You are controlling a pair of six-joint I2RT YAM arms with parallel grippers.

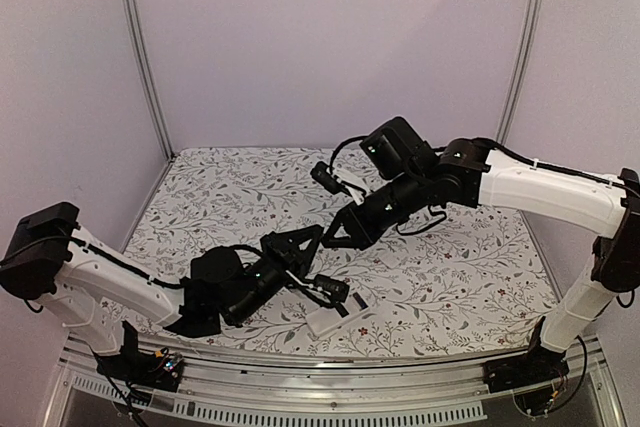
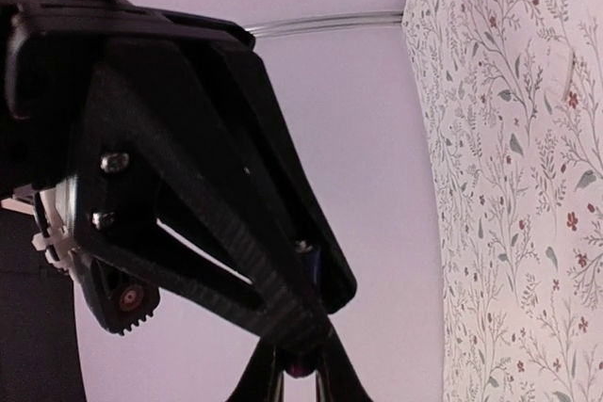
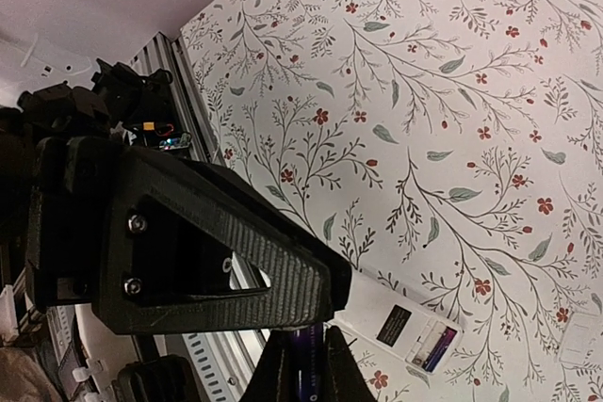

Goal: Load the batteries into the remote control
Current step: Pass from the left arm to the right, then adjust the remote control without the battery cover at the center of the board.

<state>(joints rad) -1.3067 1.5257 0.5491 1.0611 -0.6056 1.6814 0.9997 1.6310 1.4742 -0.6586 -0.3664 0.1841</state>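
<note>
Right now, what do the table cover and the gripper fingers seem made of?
The cover is probably printed cloth or vinyl: matte, lying flat, with a floral pattern. The right fingers look like hard black plastic, matte and finely ribbed, perhaps 3D-printed.

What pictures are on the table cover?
The table cover is white with grey-green leafy twigs and tiny red flowers, clearest in the right wrist view.

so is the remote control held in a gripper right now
No, the remote control lies flat on the floral tablecloth with nothing gripping it.
</note>
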